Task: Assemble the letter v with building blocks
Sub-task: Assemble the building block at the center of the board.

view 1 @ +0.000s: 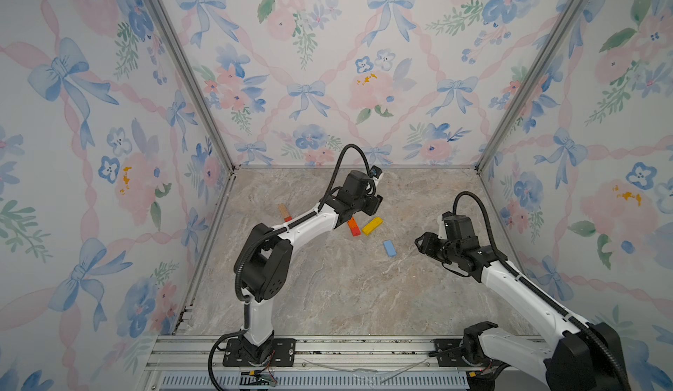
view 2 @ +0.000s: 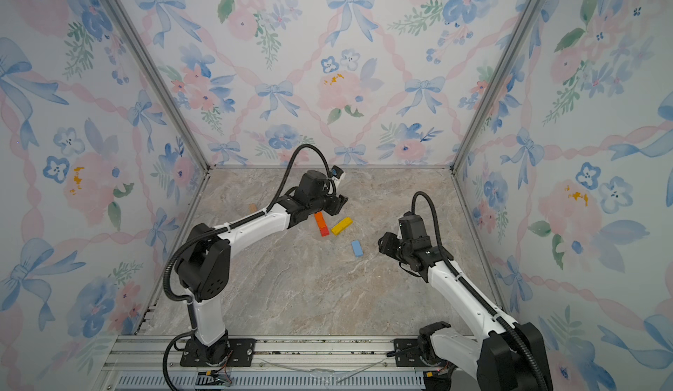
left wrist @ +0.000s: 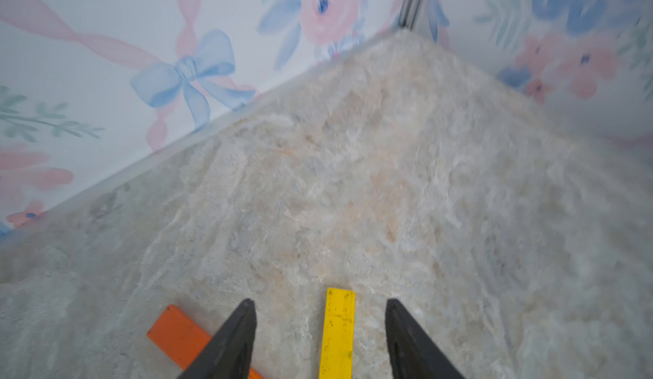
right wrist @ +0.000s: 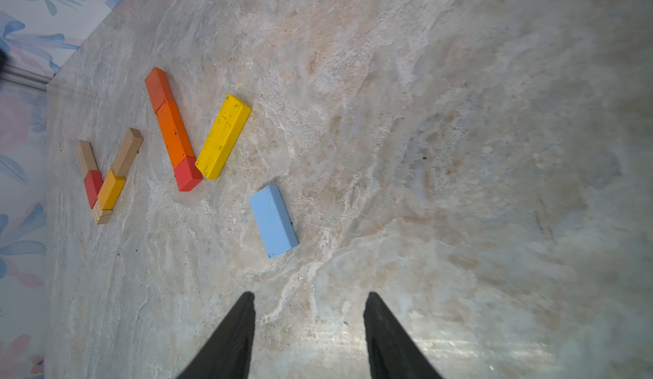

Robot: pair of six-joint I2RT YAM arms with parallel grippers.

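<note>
In both top views the left arm (view 1: 309, 225) stretches to mid-frame. The left tool (left wrist: 318, 302) hangs open well above the table, behind the yellow block (left wrist: 337, 331), with the orange block (left wrist: 176, 335) beside it. Right of the light blue block (view 1: 389, 248), the right tool (right wrist: 309, 294) hangs open and empty above the surface (view 1: 327, 290).

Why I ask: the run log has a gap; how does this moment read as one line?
left gripper: open near yellow block | right gripper: open, empty | light blue block: lying apart
</note>
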